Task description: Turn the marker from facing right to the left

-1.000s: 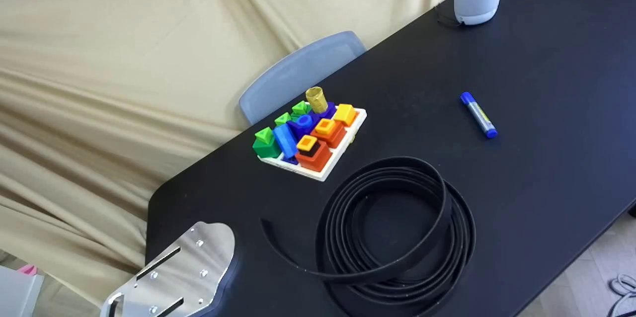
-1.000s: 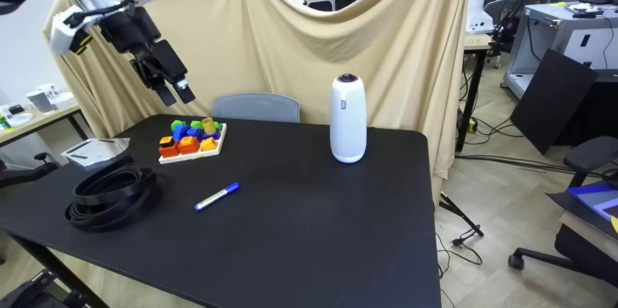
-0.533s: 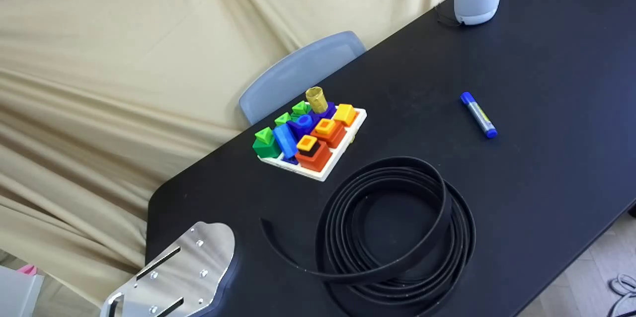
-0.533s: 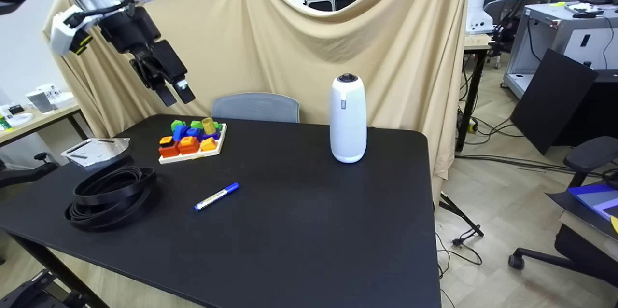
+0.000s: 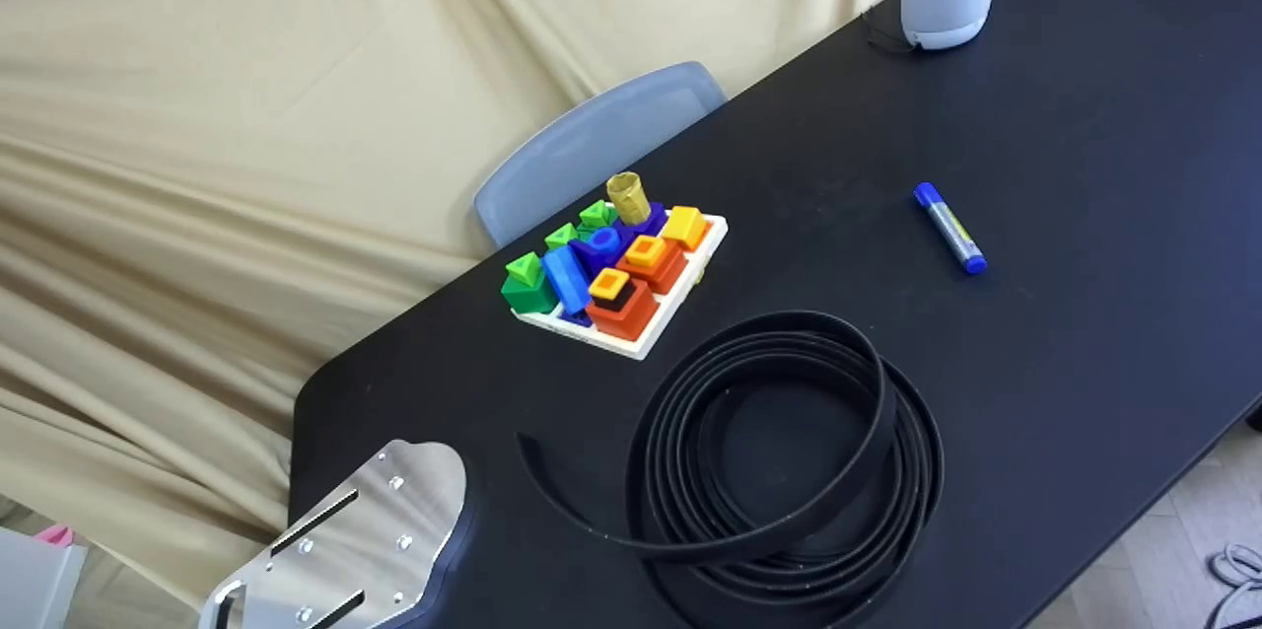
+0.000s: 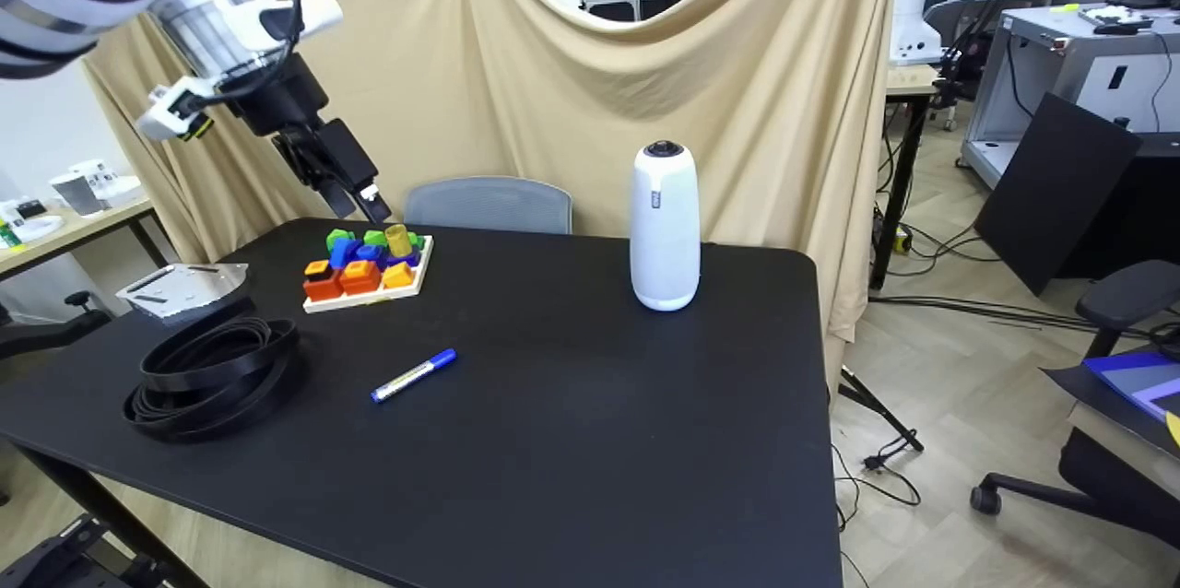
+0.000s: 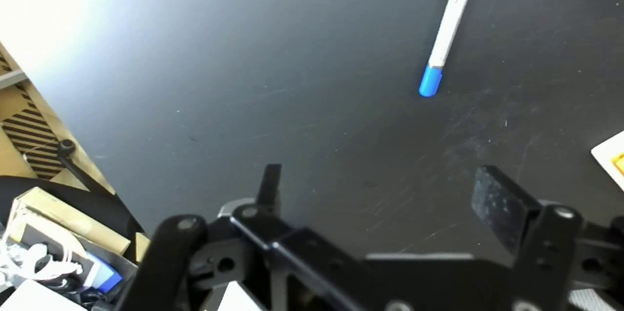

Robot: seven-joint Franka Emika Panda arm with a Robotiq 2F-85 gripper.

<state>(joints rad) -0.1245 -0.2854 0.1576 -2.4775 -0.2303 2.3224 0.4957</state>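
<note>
While the one end effector (image 7: pixel 379 183) hangs with its two fingers (image 7: pixel 491 199) apart, one blue-capped marker (image 7: pixel 446 35) lies below it, well apart, on the desk (image 7: pixel 219 87), as does one black coil (image 6: pixel 217 376).

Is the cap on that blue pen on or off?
On: in the wrist view, a blue cap covers one end of the marker, and no bare tip shows.

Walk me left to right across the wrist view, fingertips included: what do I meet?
Clutter in the lower corner → one fingertip → the marker → the other fingertip → a white tray's corner, cut off by the picture's edge.
</note>
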